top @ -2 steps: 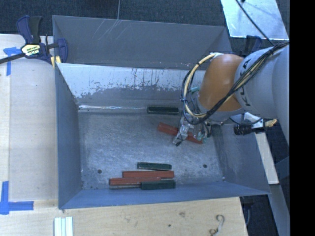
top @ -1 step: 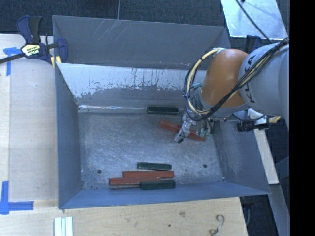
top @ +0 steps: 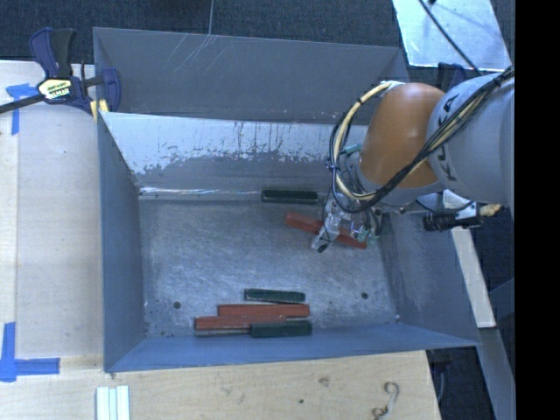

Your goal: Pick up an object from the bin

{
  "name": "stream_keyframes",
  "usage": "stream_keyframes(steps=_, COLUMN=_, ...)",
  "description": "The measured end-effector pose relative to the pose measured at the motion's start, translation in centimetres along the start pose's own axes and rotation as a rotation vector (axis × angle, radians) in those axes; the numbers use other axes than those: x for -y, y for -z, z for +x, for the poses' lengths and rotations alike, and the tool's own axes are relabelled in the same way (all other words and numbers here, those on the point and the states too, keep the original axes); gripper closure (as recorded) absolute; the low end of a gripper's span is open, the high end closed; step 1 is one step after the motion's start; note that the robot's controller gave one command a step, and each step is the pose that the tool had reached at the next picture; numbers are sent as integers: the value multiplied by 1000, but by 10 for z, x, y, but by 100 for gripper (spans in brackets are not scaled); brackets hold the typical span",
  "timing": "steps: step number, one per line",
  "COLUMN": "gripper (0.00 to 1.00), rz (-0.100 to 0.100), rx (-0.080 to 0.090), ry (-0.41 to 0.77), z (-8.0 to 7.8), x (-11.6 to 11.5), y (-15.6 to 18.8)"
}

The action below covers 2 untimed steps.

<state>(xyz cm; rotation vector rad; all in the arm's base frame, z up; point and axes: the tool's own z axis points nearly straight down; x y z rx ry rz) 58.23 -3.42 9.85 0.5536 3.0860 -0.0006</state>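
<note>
Altogether six flat bars lie on the scuffed floor of the grey bin (top: 118,234), three dark green and three red: one green bar (top: 289,196) along the back wall, a slanted red bar (top: 304,223) just in front of it, and a front heap (top: 254,315) of two green and two red-brown. Reaching in from the right, the arm under its orange cover (top: 398,138) has the gripper (top: 325,240) low on the slanted red bar, back right. Whether the claw is open or closed cannot be told.
</note>
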Motion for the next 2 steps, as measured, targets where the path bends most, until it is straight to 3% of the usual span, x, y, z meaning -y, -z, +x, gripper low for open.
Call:
stream_keyframes(steps=1, gripper=100, rz=-1, rx=1, ry=4, z=-2, x=0, y=38)
stream_keyframes(steps=2, gripper=100, rz=-2, rx=4, ry=7, z=-5, x=0, y=105)
